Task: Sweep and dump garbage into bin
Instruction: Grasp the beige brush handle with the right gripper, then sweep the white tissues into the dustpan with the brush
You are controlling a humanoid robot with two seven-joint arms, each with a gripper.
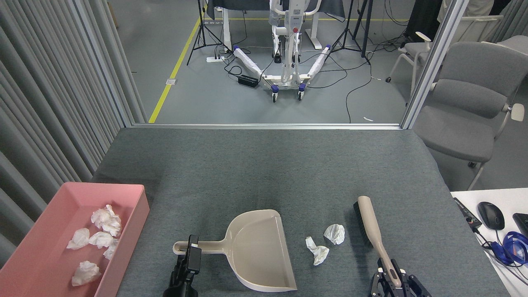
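Two garbage wads of white tissue (335, 233) (318, 252) lie on the grey table between a beige dustpan (258, 247) and a brush (368, 220). The brush has a beige handle and black bristles; its head stands just right of the wads. My right gripper (390, 274), at the bottom edge, is shut on the brush's handle end. My left gripper (192, 251) is dark and seen end-on, with its tip over the dustpan's long handle (210, 246); whether it is clamped on it does not show. The pink bin (141, 206) sits at the front left and holds several tissue wads (101, 231).
Grey curtain panels (49, 123) run along the left side behind the bin. A white side table (474, 198) with a mouse (491, 215) and cables adjoins the right edge. A grey chair (470, 111) stands beyond the far right corner.
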